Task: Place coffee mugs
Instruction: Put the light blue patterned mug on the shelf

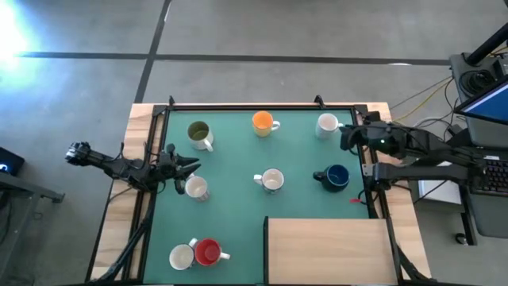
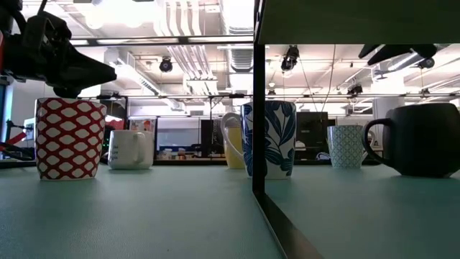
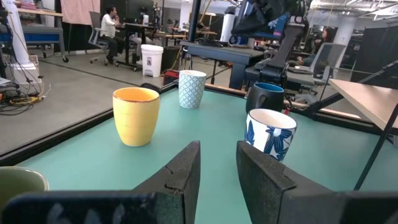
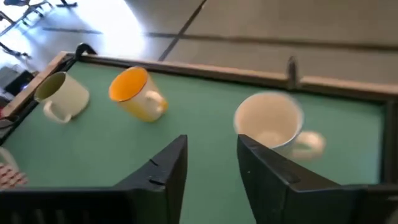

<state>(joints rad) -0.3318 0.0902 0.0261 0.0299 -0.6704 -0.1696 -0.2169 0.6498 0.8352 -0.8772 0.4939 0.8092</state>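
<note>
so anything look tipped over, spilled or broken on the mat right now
Nothing stands out. The mugs in view stand upright on the green mat, with no spill or breakage visible. The left gripper hangs beside a white mug; the right gripper is near the far-right white mug.

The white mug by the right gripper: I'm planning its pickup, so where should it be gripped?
Probably the rim. The white mug stands upright, mouth open, handle toward the mat's right edge. The right gripper, open, could descend from above, straddling the wall opposite the handle.
</note>
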